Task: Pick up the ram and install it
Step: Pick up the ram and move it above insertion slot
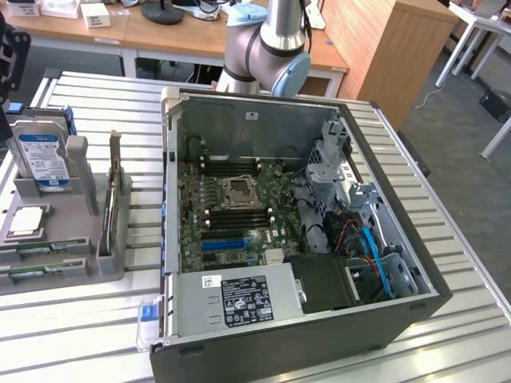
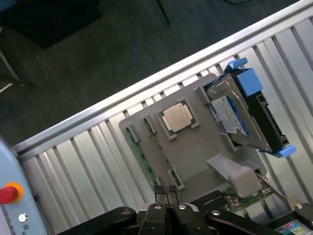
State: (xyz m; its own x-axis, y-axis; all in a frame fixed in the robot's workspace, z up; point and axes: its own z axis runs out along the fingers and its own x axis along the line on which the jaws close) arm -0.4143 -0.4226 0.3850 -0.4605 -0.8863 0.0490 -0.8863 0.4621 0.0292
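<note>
Two rams stand on edge in the front slots of the grey holder tray [image 1: 96, 267], at the exterior view's left: one ram [image 1: 41, 249] behind, another [image 1: 32, 271] in front. In the wrist view a ram [image 2: 144, 159] shows as a thin green strip along the tray's edge. My gripper [image 2: 166, 192] hangs well above the tray, over its ram side, with its dark fingers shut together and nothing between them. The open computer case [image 1: 319, 335] lies on the table, and its motherboard [image 1: 196, 227] has dark memory slots [image 1: 235, 217] beside the processor socket [image 1: 238, 191].
The tray also carries a blue-labelled hard drive [image 1: 40, 155], a square silver processor chip [image 1: 24, 222] and an upright card [image 1: 116, 191]. A blue slot [image 1: 223, 243] lies on the motherboard. A red button [image 2: 7, 193] sits at the table edge. My arm's base [image 1: 267, 56] stands behind the case.
</note>
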